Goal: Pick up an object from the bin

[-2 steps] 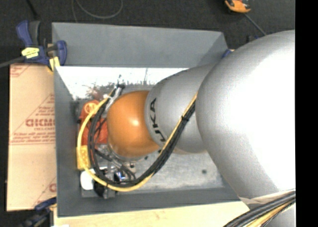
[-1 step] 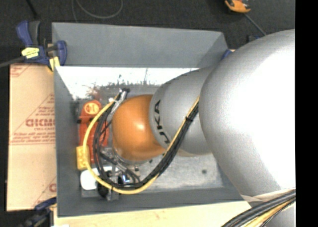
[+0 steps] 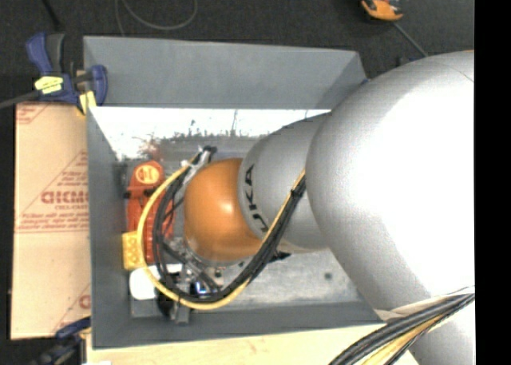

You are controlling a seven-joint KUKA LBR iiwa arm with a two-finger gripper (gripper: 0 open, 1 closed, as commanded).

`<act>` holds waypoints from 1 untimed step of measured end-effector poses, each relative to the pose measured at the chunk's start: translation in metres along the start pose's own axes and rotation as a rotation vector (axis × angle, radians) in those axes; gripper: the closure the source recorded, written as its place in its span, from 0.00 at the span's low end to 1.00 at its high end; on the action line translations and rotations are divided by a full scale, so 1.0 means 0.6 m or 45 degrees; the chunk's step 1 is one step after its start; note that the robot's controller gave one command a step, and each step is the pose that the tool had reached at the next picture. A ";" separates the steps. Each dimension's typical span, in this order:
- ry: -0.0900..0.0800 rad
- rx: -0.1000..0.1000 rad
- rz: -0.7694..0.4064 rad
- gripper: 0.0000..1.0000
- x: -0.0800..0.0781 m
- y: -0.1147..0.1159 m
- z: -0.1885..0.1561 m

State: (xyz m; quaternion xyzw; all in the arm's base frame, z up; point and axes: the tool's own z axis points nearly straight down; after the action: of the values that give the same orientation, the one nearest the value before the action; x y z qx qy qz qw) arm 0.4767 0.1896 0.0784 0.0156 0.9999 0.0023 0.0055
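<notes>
My gripper (image 3: 194,277) is low in the bin's front left part, mostly hidden under the arm's orange cover and cables. Just left of it lies a small white object (image 3: 141,284) on the bin floor. Behind that sits a yellow block-like piece (image 3: 132,251). A red-orange object (image 3: 142,196) with a round orange emblem on top stretches along the left wall, partly covered by the cables. Whether the gripper touches any of these is hidden.
The arm and its orange cover span the bin's middle and right, reaching in from the right. A strip of bare grey floor shows along the front right. The bin's left wall stands close to the objects.
</notes>
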 end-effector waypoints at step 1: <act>-0.008 0.009 -0.225 1.00 -0.005 0.022 0.007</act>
State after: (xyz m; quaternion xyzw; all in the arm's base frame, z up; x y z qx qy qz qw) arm 0.4801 0.2025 0.0741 -0.0726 0.9973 -0.0017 0.0089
